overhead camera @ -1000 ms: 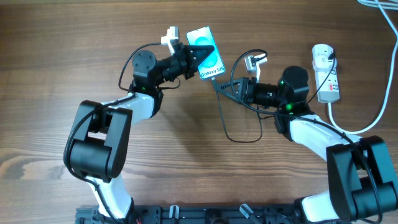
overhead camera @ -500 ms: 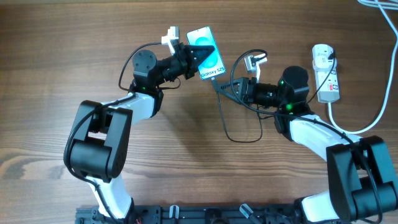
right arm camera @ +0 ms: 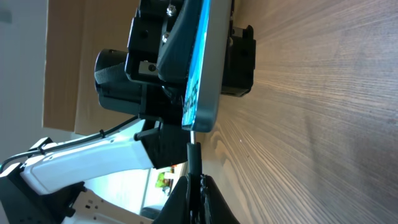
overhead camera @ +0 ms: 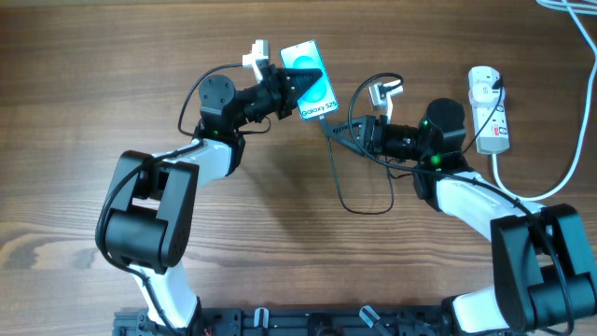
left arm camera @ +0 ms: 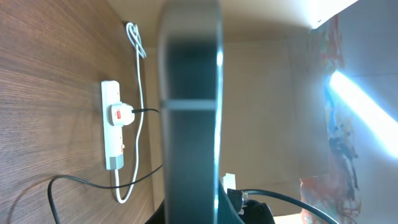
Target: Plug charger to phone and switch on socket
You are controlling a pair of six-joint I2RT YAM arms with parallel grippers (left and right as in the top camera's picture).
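The phone (overhead camera: 311,79) with its cyan-blue screen is held off the table by my left gripper (overhead camera: 291,82), shut on its sides. In the left wrist view its dark edge (left arm camera: 189,106) fills the middle. My right gripper (overhead camera: 347,131) is shut on the connector end of the thin black charger cable (overhead camera: 338,182), and the connector tip touches the phone's lower edge (right arm camera: 193,134). The white socket strip (overhead camera: 489,110) lies at the right with a white plug in it; its red switch shows in the left wrist view (left arm camera: 115,114).
A thick white cord (overhead camera: 560,177) loops from the strip along the table's right edge. The black cable's slack lies in a loop on the wood between the arms.
My right gripper has stayed still, holding the connector at the phone's lower edge. The left arm and phone stay still.
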